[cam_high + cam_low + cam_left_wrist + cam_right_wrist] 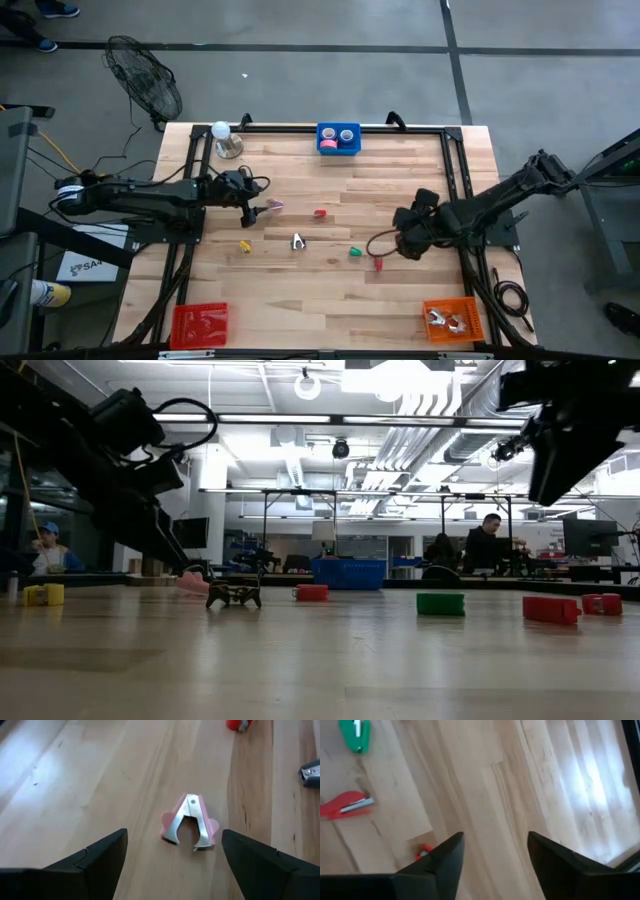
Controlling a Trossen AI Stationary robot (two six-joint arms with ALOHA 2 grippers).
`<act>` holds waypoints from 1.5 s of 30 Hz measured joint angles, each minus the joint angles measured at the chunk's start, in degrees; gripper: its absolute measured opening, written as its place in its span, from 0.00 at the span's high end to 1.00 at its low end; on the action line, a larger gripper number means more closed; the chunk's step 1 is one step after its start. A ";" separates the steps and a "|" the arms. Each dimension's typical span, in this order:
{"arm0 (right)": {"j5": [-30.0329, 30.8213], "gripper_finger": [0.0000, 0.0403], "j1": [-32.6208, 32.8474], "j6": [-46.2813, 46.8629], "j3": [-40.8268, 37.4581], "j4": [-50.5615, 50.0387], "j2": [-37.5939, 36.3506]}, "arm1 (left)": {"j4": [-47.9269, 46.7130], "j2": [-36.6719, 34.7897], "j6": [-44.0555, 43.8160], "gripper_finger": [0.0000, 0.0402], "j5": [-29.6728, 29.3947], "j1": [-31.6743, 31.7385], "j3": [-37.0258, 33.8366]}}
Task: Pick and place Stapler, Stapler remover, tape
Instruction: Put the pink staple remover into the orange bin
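Now, with my left pincer [172, 852] spread wide just short of the pink staple remover [190, 822], I should straddle its wings squarely before closing.

Two dark jointed arms; looping black cables; wedge-shaped fingers [95, 865].

On the table [330, 290], a bin [338, 139] holding tape rolls [329, 144] sits at the middle of the far edge. Two trays occupy the near corners: one [199, 323] on the left, one [453, 318] on the right. A round object [228, 145] stands at the far left corner. Loose items lie across the middle: a staple remover [190, 822] on the left, just beyond the left gripper [172, 865]; small staplers [354, 252] right of centre, left of the right gripper [495, 865]. A fan [145, 75] stands on the floor beyond the far left corner.
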 joint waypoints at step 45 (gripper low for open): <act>-7.04 0.29 -16.14 -22.28 -0.04 10.03 0.00 | 13.48 15.91 7.09 0.20 3.48 0.00 0.07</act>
